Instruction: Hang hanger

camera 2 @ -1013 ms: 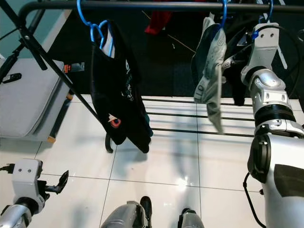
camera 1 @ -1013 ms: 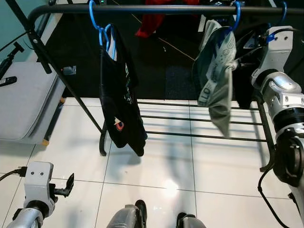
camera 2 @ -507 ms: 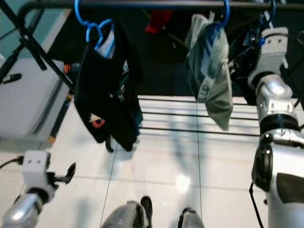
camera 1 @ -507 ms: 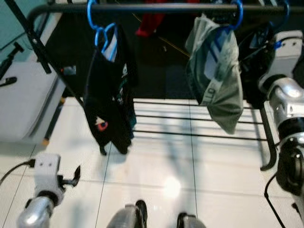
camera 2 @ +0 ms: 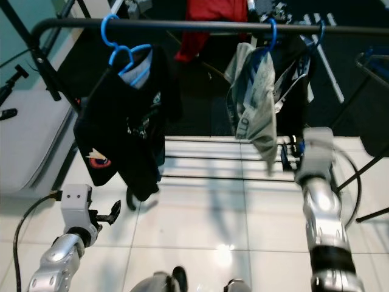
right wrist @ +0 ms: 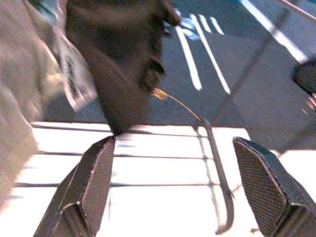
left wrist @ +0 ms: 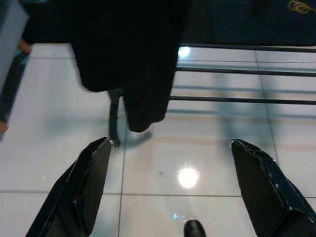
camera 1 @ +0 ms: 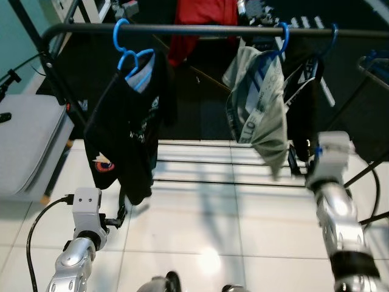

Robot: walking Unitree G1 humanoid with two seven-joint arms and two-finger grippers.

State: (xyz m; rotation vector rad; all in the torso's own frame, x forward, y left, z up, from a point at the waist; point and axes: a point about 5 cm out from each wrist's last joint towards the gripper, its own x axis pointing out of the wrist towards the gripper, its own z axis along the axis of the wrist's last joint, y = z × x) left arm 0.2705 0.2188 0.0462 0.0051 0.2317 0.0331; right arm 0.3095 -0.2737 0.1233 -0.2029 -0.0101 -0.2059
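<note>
Black rail (camera 1: 182, 29) runs left to right across the far top of the rack. Three blue hangers are on it: left hanger (camera 1: 124, 45) with a black shirt (camera 1: 124, 140), middle hanger (camera 1: 281, 41) with a grey-green garment (camera 1: 261, 115), right hanger (camera 1: 331, 38) with a dark garment (camera 1: 304, 109). So the task's hangers are all hooked on the rail; none is in my tools.

My right tool (right wrist: 173, 197) is low, near the dark garment's hem, fingers apart, nothing between them. My left tool (left wrist: 168, 192) is low on the left, near the black shirt's hem, fingers also apart and empty, white tiled floor (camera 1: 200, 225) beneath.

Handling, as a guess: the hangers look like thin plastic, light, stiff and a bit slick; the cloth is soft and will swing and pull a hanger off-level. Best hold is the neck just under the hook, not the fabric.

Writing: a white band with lettering on the grey-green garment, too blurred to read. Small red and white badge low on the black shirt, pale print mid-chest, both unreadable.
</note>
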